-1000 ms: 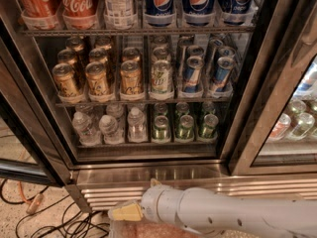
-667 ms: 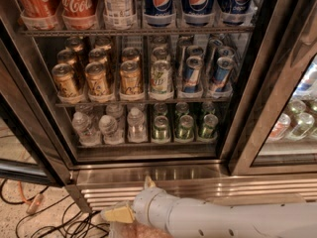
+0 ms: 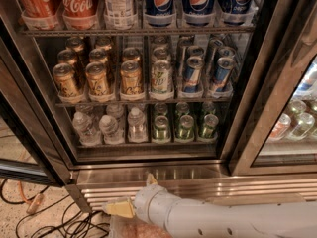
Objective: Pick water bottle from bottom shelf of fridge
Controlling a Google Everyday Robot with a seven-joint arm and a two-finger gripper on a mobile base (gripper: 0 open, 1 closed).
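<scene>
Several small clear water bottles (image 3: 109,128) with white caps stand in the left lanes of the bottom shelf (image 3: 148,144) of the fridge (image 3: 148,173), whose door is open. Green cans (image 3: 185,126) fill the right lanes of the same shelf. My gripper (image 3: 134,193) is at the end of the white arm, low in front of the fridge's steel base grille, below the shelf and well short of the bottles. Its two tan fingertips (image 3: 119,208) stand apart, open and empty.
Gold cans (image 3: 97,78) and blue cans fill the middle rack; cola and Pepsi cans (image 3: 77,4) stand on top. A neighbouring glass-fronted cooler (image 3: 297,123) is at right. The open door's edge (image 3: 22,168) and loose cables (image 3: 54,224) lie at lower left.
The arm and gripper have shifted slightly to the left in front of the base grille. The bottles and cans have not moved.
</scene>
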